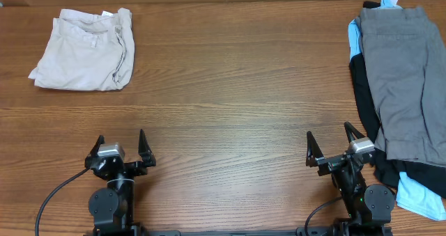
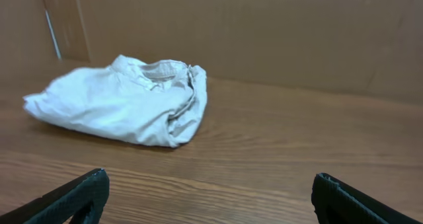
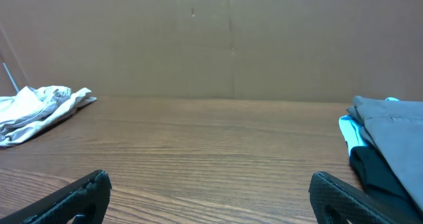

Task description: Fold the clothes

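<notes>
Clothes: heaped at the right edge of the tabletop, grey shorts on top, spread flat, waistband toward the far side. Beneath, a black garment and a light-blue garment, both showing along the heap's left and near edges. Beige shorts well apart at the far left corner, folded into a rumpled bundle. Left fingers spread wide, holding nothing, raised at the near edge. Right fingers likewise wide and bare, near the heap's near-left corner, not touching. Only wood grain between fingers and garments. Brown cardboard wall behind the tabletop. Black cable trailing from the left gripper.
</notes>
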Robot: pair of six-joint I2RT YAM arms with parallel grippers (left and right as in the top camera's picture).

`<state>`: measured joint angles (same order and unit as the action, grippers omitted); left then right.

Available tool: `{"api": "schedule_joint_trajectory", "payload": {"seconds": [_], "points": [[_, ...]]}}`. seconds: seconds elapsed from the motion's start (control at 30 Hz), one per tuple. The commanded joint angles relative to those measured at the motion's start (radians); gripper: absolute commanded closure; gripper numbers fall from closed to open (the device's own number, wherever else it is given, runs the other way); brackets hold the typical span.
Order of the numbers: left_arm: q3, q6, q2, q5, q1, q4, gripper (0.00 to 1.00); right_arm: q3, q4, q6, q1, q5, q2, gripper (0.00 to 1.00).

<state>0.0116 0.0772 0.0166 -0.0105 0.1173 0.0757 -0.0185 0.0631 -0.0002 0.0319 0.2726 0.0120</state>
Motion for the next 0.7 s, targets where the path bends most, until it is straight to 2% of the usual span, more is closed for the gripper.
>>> {"api": "schedule_joint_trajectory", "payload": {"seconds": [0.0, 0.5, 0.67], "points": [[-0.007, -0.162, -0.012, 0.022, -0.006, -0.001, 0.00, 0.010, -0.006, -0.005, -0.005, -0.010, -0.008, 0.00], [-0.007, -0.188, -0.012, 0.017, -0.006, -0.001, 0.00, 0.010, -0.049, -0.004, -0.005, -0.009, -0.008, 0.00], [-0.006, -0.137, -0.012, -0.073, -0.006, -0.006, 0.00, 0.010, -0.097, 0.004, -0.005, 0.044, -0.008, 0.00]]}}
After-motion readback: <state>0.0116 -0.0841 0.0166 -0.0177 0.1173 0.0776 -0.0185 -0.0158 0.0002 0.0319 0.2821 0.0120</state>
